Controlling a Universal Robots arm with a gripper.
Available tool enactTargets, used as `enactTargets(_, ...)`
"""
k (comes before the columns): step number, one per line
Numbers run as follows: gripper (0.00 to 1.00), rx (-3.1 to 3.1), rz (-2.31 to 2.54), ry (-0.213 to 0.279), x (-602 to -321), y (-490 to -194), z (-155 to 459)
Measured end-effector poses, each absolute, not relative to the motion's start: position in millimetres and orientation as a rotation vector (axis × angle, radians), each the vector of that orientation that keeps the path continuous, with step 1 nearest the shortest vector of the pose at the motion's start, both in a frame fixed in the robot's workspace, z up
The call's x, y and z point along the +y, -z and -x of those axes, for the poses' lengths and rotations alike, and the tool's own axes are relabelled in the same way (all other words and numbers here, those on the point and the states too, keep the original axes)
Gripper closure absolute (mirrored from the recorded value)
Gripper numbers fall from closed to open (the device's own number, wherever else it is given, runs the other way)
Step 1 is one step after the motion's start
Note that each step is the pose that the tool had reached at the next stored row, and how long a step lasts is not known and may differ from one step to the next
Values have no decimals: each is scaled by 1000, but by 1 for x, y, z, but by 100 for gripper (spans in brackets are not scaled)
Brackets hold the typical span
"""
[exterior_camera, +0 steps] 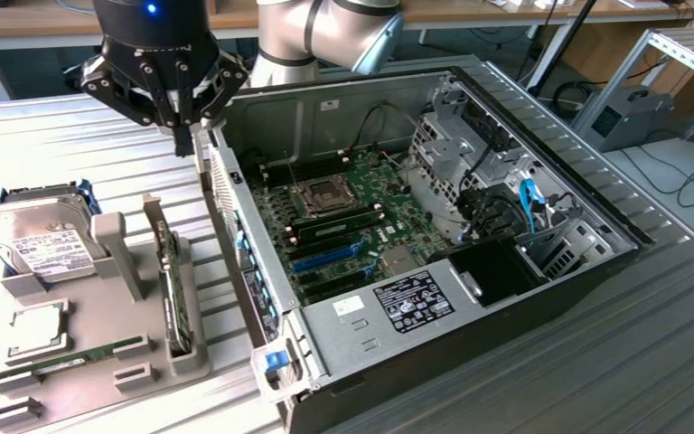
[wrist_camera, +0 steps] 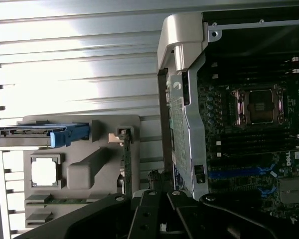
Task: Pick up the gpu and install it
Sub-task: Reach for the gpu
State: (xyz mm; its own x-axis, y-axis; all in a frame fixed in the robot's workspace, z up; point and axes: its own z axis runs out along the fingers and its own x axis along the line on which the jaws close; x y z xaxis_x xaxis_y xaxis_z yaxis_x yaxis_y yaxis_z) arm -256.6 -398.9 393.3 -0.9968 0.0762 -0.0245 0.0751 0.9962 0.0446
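I see the open black computer tower (exterior_camera: pixel 528 325) lying on its side, its green motherboard (exterior_camera: pixel 365 203) exposed. Just beside it sits the grey moulded parts holder (exterior_camera: pixel 100 312). My black gripper (exterior_camera: pixel 184 143) hangs by the tower's corner, fingers pressed together on nothing. The dark, silver-bracketed gpu card (exterior_camera: pixel 173 294) stands on edge in the holder.

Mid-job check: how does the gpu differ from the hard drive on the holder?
The gpu is a thin dark card with a silver bracket at one end; the hard drive is a thicker silver box with a white label. The gpu stands nearer the computer case; the hard drive stands farther from it. They stand crosswise to each other. Both stand on edge in the grey holder, and the shut pincer holds neither.
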Motion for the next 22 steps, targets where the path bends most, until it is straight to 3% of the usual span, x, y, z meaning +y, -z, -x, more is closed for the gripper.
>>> enactTargets(22, 89, 3112, -118, -68, -404, -393, 263)
